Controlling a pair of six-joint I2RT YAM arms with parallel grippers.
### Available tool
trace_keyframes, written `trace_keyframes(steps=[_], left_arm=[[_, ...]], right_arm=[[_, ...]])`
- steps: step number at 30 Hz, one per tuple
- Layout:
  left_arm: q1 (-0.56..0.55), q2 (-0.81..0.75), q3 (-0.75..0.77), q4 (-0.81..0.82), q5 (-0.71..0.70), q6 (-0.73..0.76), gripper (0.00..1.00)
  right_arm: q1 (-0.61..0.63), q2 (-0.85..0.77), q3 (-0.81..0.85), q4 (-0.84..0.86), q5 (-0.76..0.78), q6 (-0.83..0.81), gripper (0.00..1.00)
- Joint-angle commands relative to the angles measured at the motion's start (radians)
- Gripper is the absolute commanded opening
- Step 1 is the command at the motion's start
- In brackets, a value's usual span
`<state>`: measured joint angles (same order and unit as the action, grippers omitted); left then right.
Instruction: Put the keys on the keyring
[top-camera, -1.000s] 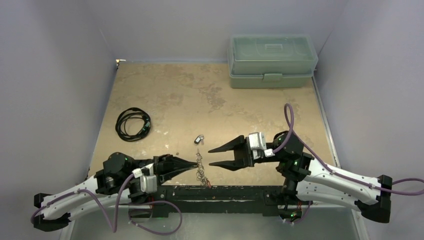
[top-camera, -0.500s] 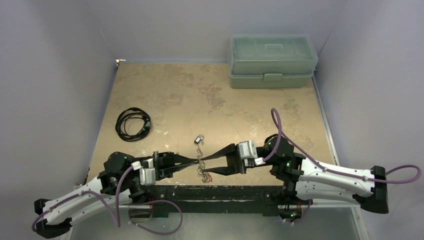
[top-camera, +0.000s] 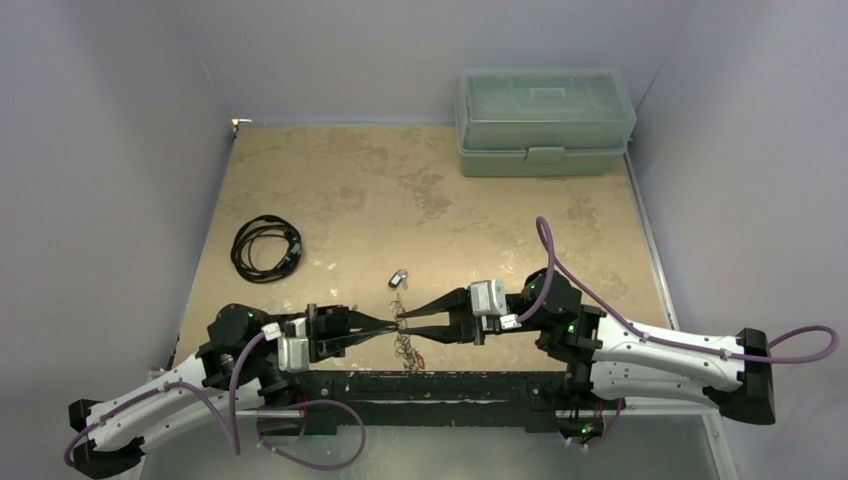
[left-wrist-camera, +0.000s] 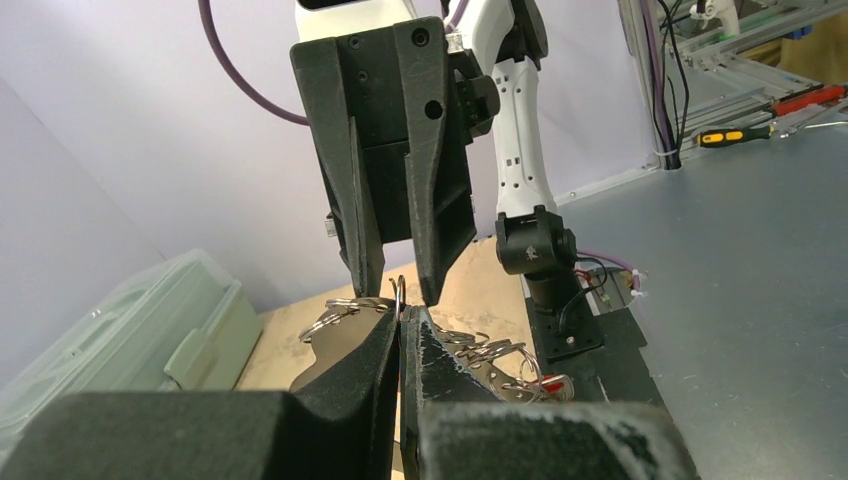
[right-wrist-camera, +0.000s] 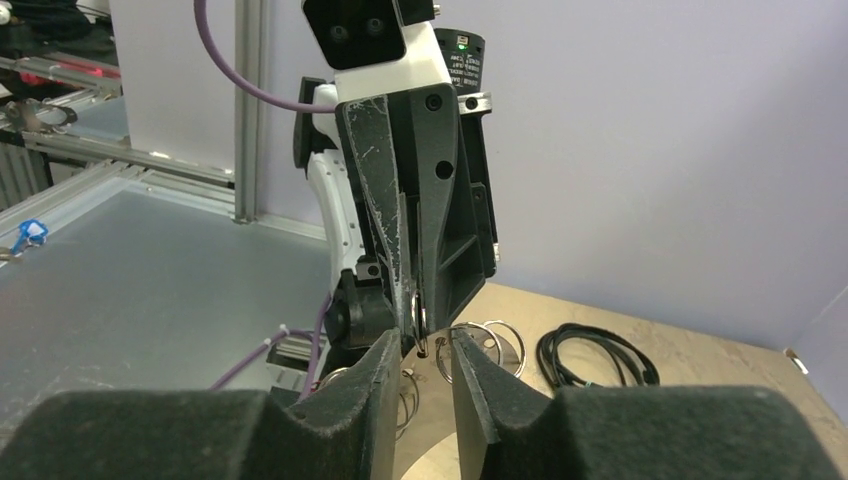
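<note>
a second ago the right pincer (top-camera: 409, 322) stood wide open, well off to the right of the keyring (top-camera: 404, 343). half a second ago it had slid in with its jaws still spread. now its tips meet those of the left pincer (top-camera: 391, 325) head-on, and its jaws have narrowed to a slim gap. the left pincer has barely shifted and is clamped tight on the top of the keyring, as it was.

from the right wrist view a thin wire loop stands inside that gap, just off one finger. we cannot tell whether it is touched, so we judge the right pincer narrowly open and holding nothing yet. we read the approach as finished and the two-handed hold as about to be made, with no key being threaded yet.

the keyring sits right at the left pincer's tips and between the right pincer's jaws. its long axis runs crosswise to both pincers, from the pinch point toward the arms' bases, with the loops trailing at that near end. one small key (top-camera: 398, 279) lies on the table (top-camera: 400, 190) just beyond the pincer tips, on the far side, apart from the ring.
</note>
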<state>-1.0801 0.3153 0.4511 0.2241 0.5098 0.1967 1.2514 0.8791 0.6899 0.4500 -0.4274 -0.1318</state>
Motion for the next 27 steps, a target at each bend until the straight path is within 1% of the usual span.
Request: trace_keyframes(steps=[1, 14, 19, 21, 27], left_arm=[[0.006, 0.005, 0.004, 0.057, 0.026, -0.014, 0.00], [0.011, 0.018, 0.006, 0.037, 0.021, -0.008, 0.00], [0.012, 0.020, 0.006, 0.037, 0.009, -0.018, 0.00], [0.013, 0.022, 0.007, 0.033, 0.005, -0.019, 0.00], [0.014, 0.016, 0.010, 0.022, -0.013, -0.013, 0.00]], right_arm=[[0.009, -0.001, 0.042, 0.036, 0.031, -0.025, 0.26], [0.029, 0.016, 0.052, 0.009, 0.078, -0.049, 0.16], [0.052, 0.031, 0.063, -0.016, 0.138, -0.078, 0.06], [0.057, 0.036, 0.063, -0.020, 0.151, -0.085, 0.00], [0.060, 0.018, 0.063, -0.034, 0.163, -0.084, 0.00]])
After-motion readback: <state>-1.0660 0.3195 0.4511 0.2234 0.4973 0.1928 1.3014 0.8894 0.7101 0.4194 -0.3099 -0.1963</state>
